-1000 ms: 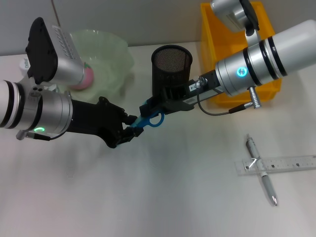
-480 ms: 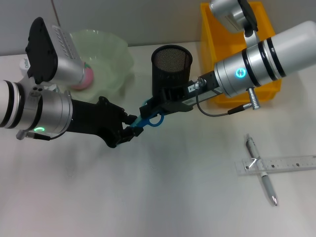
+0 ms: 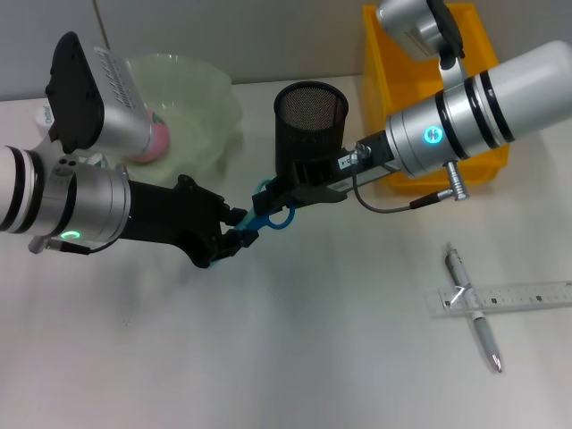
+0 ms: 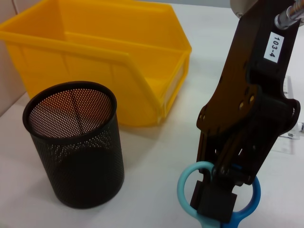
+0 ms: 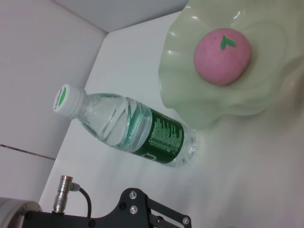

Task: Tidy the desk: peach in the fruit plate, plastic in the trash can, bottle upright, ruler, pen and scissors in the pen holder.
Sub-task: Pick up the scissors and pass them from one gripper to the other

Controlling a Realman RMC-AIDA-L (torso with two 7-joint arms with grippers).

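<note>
Two grippers, head view: the left gripper (image 3: 234, 234) and the right gripper (image 3: 279, 194) meet over the counter (image 3: 268, 357) just in front of the pen holder (image 3: 310, 134), both on the scissors (image 3: 266, 214).
Scissors, head view: blue handles at the right gripper, the blade end at the left gripper; each gripper's jaws look pinched on its end, though the contact is partly hidden by dark metal.
Pen and ruler, head view: the pen (image 3: 472, 309) lies across the ruler (image 3: 500, 298) on the counter, well apart from both grippers.
Bin, head view: the yellow bin (image 3: 393, 63) stands behind the right arm, which covers much of it.
Plate, head view: the pale green plate (image 3: 197, 107) sits behind the left arm; the peach (image 3: 157, 137) shows only as a pink edge there.
Left wrist view: the right gripper (image 4: 216, 199) seen close, its black jaws closed through a blue handle loop of the scissors (image 4: 187, 183).
Writing, left wrist view: a white sticker on that gripper reads "103-4".
Holder, left wrist view: the black mesh pen holder (image 4: 73, 142) stands upright beside the yellow bin (image 4: 104, 57); nothing can be made out inside the holder.
Right wrist view: the whole peach (image 5: 222, 53) lies in the plate (image 5: 190, 95), its green leaf mark up.
Bottle, right wrist view: a clear water bottle (image 5: 128, 130) with a green label stands upright just beside the plate; the label text is too small to read. The head view shows almost none of it.
</note>
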